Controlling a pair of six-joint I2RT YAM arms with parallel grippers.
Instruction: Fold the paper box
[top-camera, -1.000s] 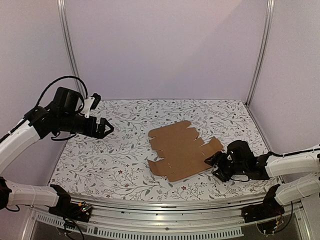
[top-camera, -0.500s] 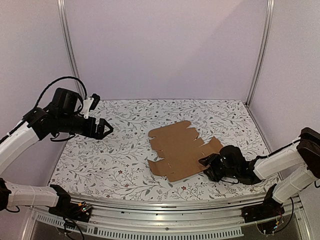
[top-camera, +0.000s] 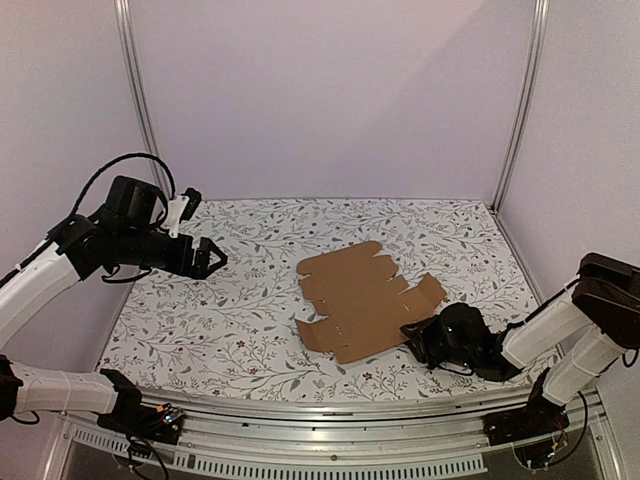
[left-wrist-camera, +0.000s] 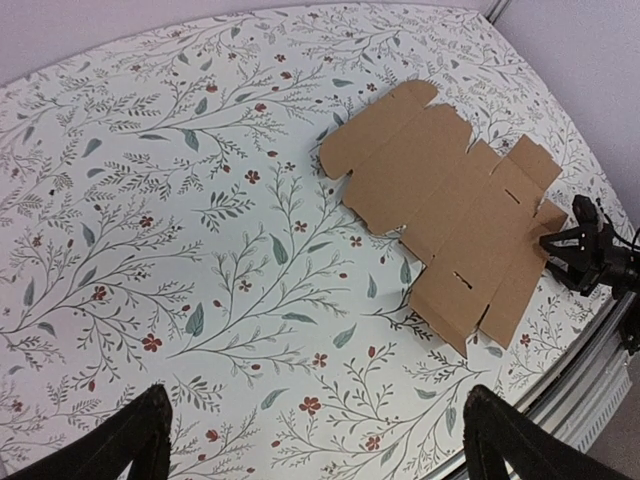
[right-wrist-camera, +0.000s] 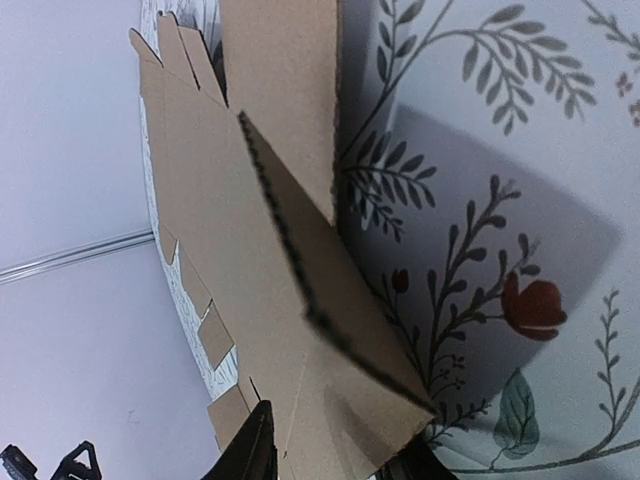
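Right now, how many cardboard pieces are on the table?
1. The paper box, a single flat unfolded sheet, lies right of centre on the floral table, its near-right edge at the right gripper. No second piece shows in any view.

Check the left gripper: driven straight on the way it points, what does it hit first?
Probably the flowered tablecloth, short of the paper box. The left gripper hangs open, angled down toward the table. Depth is unclear, so treat this as a guess.
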